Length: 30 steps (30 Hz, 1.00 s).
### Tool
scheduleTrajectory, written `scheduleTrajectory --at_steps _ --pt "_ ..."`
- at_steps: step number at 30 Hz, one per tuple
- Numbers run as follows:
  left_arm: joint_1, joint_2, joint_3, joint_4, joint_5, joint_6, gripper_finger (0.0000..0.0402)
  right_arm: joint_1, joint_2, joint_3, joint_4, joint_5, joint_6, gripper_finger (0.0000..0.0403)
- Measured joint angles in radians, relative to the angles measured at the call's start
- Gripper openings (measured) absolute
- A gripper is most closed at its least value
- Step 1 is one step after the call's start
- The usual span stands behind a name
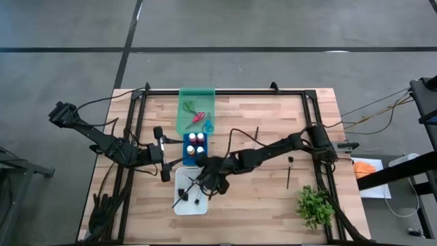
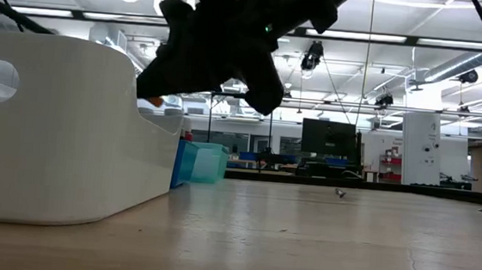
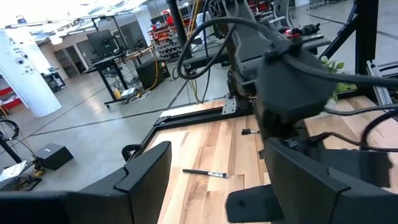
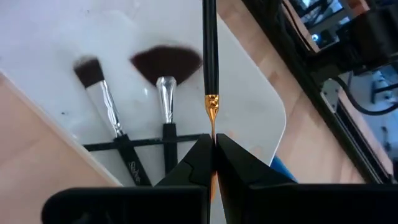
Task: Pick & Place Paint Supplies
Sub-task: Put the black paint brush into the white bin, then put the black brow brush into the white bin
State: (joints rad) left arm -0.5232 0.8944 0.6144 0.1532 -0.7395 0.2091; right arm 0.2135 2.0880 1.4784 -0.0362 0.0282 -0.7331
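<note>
brushes (image 4: 124, 130) in white tray (image 4: 249, 93) lie under right hand's (image 4: 213, 155) brush (image 4: 209, 56).

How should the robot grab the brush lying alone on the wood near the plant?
Probably from straight above, jaws closing across the middle of the thin handle. The loose brush lies flat on the bare table, nothing touching it, with its bristle head at one end, so the mid-handle gives the best balance.
</note>
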Motion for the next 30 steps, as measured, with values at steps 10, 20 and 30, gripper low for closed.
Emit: scheduleTrajectory --at_steps 10,20,30 --pt "0.000 0.000 0.000 0.000 0.000 0.003 0.0266 -0.015 -0.002 -0.013 -0.031 -0.028 0.085 0.0008" --pt "0.000 0.000 0.000 0.000 0.000 0.003 0.0266 -0.041 -0.003 -0.013 -0.042 -0.028 0.191 0.0023" --pt "-0.001 0.000 0.000 -0.008 0.000 0.002 0.0266 -0.042 -0.013 -0.013 -0.132 -0.029 0.162 0.0139"
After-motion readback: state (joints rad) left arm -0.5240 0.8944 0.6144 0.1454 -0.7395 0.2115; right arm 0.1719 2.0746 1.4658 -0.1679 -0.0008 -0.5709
